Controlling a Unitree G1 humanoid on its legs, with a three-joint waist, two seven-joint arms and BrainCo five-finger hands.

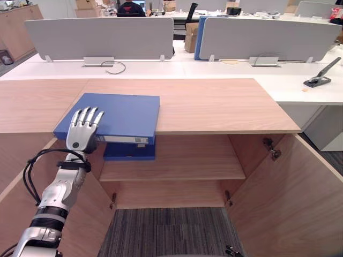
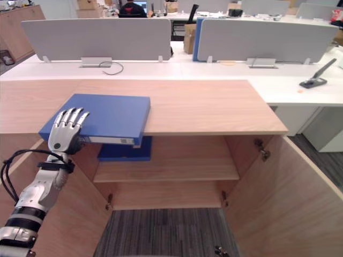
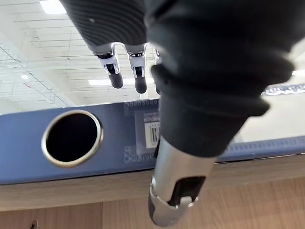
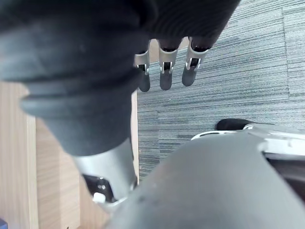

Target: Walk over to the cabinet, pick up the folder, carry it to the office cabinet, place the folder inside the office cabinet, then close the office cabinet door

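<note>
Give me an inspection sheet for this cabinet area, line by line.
Surface: wooden cabinet top; the doors below stand open.
Job's things: blue folder flat on the top's front left, overhanging the edge; second blue folder on the shelf beneath.
Clutter: black stapler on the white desk behind; cardboard box further back.
Hands: left hand hovers with straight fingers just above the folder; right hand hangs open over the carpet.
Cables: dark cable on the white desk.
Surroundings: grey desk dividers; a seated person far back.
</note>
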